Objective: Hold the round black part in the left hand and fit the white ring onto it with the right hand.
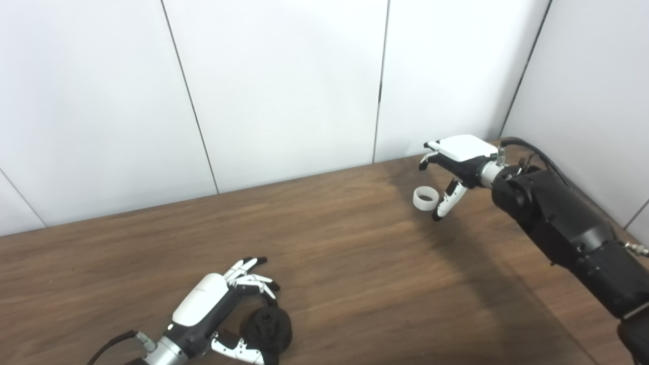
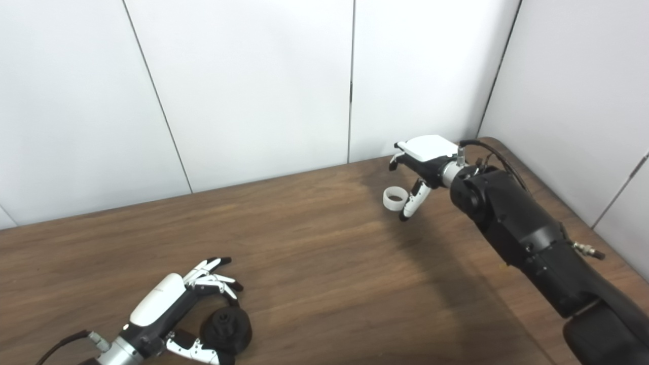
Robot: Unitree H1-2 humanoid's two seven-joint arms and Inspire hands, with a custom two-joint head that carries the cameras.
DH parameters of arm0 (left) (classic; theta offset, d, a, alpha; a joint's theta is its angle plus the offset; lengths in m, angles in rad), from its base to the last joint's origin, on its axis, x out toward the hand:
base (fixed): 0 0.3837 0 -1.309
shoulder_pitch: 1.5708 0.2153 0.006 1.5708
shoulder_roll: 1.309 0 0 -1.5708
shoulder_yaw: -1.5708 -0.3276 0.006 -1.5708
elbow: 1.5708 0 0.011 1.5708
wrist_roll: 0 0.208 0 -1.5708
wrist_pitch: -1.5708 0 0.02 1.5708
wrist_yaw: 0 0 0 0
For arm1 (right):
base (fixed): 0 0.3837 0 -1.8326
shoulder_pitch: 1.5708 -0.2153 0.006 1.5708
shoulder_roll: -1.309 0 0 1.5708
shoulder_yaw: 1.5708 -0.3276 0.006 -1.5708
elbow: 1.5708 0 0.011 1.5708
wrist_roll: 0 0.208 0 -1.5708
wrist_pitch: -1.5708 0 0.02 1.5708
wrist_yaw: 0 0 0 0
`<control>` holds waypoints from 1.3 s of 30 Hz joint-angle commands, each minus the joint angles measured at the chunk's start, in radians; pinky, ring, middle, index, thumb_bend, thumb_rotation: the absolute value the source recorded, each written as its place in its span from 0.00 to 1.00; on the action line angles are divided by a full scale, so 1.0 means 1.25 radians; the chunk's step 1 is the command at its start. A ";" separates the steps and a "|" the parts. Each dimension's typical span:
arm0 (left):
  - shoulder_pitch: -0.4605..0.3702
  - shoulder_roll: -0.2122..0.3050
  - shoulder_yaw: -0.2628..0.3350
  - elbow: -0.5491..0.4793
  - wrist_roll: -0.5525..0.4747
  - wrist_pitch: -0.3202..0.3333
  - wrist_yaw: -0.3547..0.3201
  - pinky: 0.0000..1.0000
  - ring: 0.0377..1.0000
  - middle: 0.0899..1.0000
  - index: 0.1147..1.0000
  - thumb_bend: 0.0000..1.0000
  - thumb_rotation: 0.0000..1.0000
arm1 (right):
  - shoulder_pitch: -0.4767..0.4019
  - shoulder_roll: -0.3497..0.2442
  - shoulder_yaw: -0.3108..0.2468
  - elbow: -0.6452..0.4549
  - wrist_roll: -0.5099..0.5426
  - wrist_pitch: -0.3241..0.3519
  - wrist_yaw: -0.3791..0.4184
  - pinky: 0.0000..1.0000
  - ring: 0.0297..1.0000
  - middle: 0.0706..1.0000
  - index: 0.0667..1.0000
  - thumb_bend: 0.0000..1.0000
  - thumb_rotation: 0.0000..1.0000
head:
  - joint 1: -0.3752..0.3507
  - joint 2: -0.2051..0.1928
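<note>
The round black part (image 1: pixel 267 330) is held in my left hand near the front edge of the wooden table. My left hand (image 1: pixel 223 314) is cupped around it, fingers (image 1: pixel 253 279) arched over its far side and thumb (image 1: pixel 238 349) along its near side, closed on it. The white ring (image 1: pixel 425 198) rests on the table at the far right. My right hand (image 1: pixel 451 170) hovers open just right of the ring; its thumb (image 1: pixel 446 203) points down right next to the ring, and its fingers are curled above and behind it.
White wall panels (image 1: pixel 284 91) close off the table's back edge, and another panel (image 1: pixel 588 91) runs along its right side behind the black right forearm (image 1: pixel 568 228). Bare wood lies between the two hands.
</note>
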 commanded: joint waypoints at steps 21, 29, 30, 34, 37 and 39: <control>0.005 0.017 0.030 -0.034 -0.003 0.000 -0.017 1.00 0.97 0.72 0.41 0.52 0.06 | -0.014 0.005 -0.017 0.013 0.007 -0.017 -0.052 1.00 1.00 0.99 0.76 0.96 0.31 | 0.008 -0.003; 0.016 0.020 0.039 -0.055 -0.006 0.000 -0.031 1.00 0.97 0.72 0.41 0.52 0.06 | -0.019 0.003 -0.010 0.024 0.007 -0.022 -0.051 1.00 1.00 0.99 0.77 0.95 0.33 | 0.008 -0.002; 0.017 0.019 0.040 -0.056 -0.006 0.000 -0.033 1.00 0.97 0.72 0.41 0.52 0.06 | -0.021 0.001 -0.009 0.027 0.006 -0.024 -0.052 1.00 1.00 0.99 0.78 0.95 0.34 | 0.008 -0.002; 0.024 0.019 0.047 -0.064 -0.003 -0.001 -0.041 1.00 0.97 0.72 0.41 0.52 0.06 | -0.030 -0.004 -0.009 0.029 0.003 -0.025 -0.049 1.00 1.00 1.00 0.78 0.95 0.34 | 0.005 0.003; 0.028 0.018 0.052 -0.068 -0.004 -0.001 -0.048 1.00 0.97 0.72 0.41 0.52 0.06 | -0.037 -0.010 -0.009 0.032 0.004 -0.029 -0.046 1.00 1.00 1.00 0.78 0.95 0.33 | 0.006 0.005; 0.029 0.018 0.055 -0.070 -0.004 -0.001 -0.052 1.00 0.97 0.72 0.41 0.52 0.06 | -0.041 -0.014 -0.008 0.035 0.002 -0.034 -0.047 1.00 1.00 0.99 0.77 0.94 0.33 | 0.007 0.004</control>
